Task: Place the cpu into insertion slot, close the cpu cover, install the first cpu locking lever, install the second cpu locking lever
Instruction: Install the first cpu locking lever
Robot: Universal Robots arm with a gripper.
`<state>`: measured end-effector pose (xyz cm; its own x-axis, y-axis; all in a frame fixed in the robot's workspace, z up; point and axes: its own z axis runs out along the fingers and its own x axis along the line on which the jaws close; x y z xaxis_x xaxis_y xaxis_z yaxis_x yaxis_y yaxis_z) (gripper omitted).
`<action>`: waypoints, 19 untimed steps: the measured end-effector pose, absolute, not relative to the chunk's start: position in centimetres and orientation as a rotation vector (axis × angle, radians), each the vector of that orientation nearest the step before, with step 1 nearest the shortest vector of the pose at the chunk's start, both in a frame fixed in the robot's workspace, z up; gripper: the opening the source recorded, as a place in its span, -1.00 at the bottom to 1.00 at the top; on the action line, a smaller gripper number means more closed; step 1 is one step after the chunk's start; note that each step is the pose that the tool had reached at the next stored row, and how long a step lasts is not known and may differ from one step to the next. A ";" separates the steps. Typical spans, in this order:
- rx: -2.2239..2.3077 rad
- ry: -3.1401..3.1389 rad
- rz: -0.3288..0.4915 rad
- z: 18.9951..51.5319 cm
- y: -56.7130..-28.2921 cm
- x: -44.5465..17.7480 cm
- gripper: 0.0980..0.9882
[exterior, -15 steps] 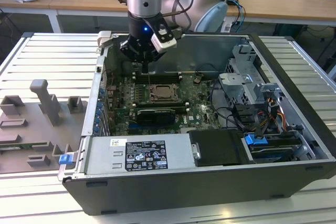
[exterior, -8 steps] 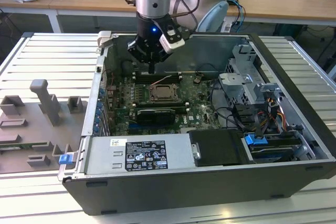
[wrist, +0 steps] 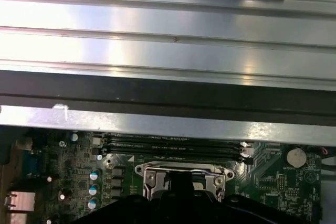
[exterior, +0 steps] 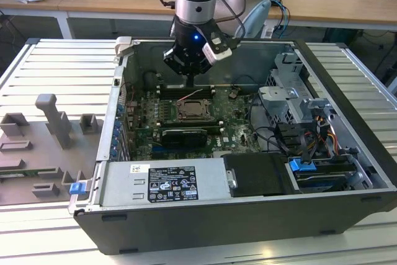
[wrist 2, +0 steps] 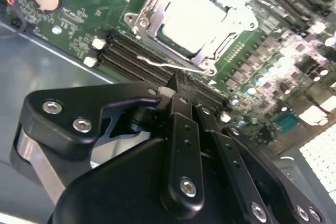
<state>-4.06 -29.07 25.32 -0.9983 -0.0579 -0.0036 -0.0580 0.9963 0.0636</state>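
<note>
The cpu (wrist 2: 197, 19) lies with its pale metal face up in the insertion slot (exterior: 193, 111), in the middle of the green motherboard. The silvery cpu cover (wrist 2: 148, 17) is folded down around it, framing the chip. A thin wire locking lever (wrist 2: 157, 64) stands raised at a slant from the socket's corner, out over the memory slots. My gripper (wrist 2: 177, 81) is shut with nothing between its fingers, its tips right at that lever. In the exterior view the gripper (exterior: 189, 82) hangs just above the socket's far edge. The first wrist view catches the cover's (wrist: 184, 171) rim above the black gripper body.
The open computer case (exterior: 347, 85) encloses the board. Long black memory slots (wrist 2: 126, 51) lie beside the socket. A drive cage with cables (exterior: 291, 100) stands at the exterior view's right, and a power supply (exterior: 164, 181) is in front. Grey fixtures (exterior: 56, 122) sit on the table.
</note>
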 end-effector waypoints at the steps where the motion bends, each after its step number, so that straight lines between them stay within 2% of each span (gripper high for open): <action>1: -0.091 3.136 0.113 25.1 -29.1 -4.0 -0.98; 19: -0.090 3.135 0.138 22.8 -28.8 -3.1 -0.98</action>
